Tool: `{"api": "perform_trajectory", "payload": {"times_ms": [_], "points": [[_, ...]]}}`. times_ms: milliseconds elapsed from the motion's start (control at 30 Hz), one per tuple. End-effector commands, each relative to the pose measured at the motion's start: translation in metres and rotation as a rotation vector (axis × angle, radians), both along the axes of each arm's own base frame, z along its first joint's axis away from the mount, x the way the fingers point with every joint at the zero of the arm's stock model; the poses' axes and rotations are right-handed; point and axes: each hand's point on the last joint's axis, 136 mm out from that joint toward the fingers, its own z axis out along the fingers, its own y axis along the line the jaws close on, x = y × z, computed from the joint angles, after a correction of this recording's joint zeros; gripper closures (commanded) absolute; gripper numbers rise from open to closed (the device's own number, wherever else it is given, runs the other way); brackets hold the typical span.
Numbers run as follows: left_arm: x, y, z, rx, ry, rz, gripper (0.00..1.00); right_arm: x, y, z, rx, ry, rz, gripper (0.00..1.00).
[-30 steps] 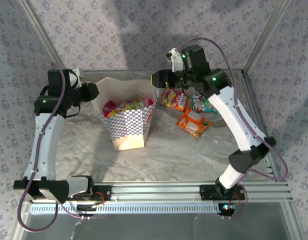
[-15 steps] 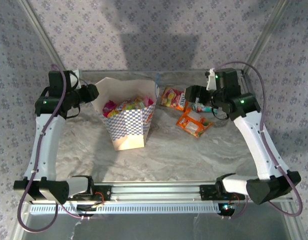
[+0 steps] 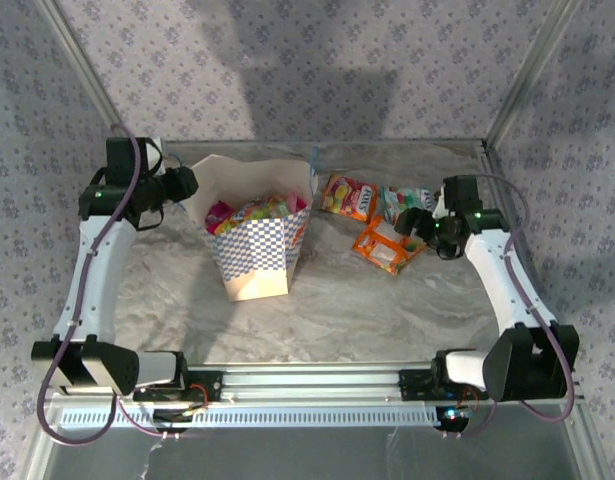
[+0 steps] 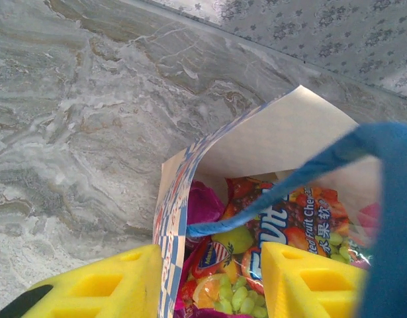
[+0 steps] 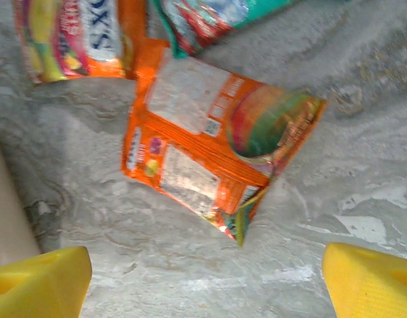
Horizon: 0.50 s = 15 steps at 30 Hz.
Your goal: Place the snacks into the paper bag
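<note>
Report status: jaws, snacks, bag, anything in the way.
Left jaws open astride the paper bag rim. Right jaws open over the orange packet; teal packet and red-orange packet beside it on the table. Nothing blocks the pick.

1. Paper bag (image 3: pixel 255 262): cream with a blue-checkered band, upright, mouth open, multicoloured packets (image 3: pixel 249 212) inside.
2. Orange packet (image 3: pixel 347 197), teal-white packet (image 3: pixel 402 205) and small orange packet (image 3: pixel 387 247): lying flat at the bag's three o'clock.

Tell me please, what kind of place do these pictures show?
Probably a robot test cell: the left arm and right arm are bolted to a metal rail at the near edge of the table, aluminium frame posts stand at the corners, and patterned walls close it in.
</note>
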Motion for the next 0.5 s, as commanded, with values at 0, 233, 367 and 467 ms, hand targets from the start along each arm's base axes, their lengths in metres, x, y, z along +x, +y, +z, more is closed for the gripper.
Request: {"api": "perform_trajectory", "payload": {"times_ms": [0, 233, 367, 467], "points": [[0.009, -0.002, 0.009, -0.003, -0.039, 0.006, 0.57, 0.008, -0.006, -0.011, 0.038, -0.002, -0.035, 0.07], [0.010, -0.003, 0.006, -0.009, -0.028, 0.006, 0.57, 0.010, -0.012, -0.051, 0.078, 0.082, -0.061, 0.07], [0.009, -0.005, 0.004, -0.011, -0.021, 0.007, 0.57, 0.016, -0.017, -0.068, 0.070, 0.099, -0.072, 0.07], [0.010, -0.005, 0.002, -0.014, -0.018, 0.008, 0.57, 0.025, -0.019, -0.077, 0.086, 0.103, -0.076, 0.07]]}}
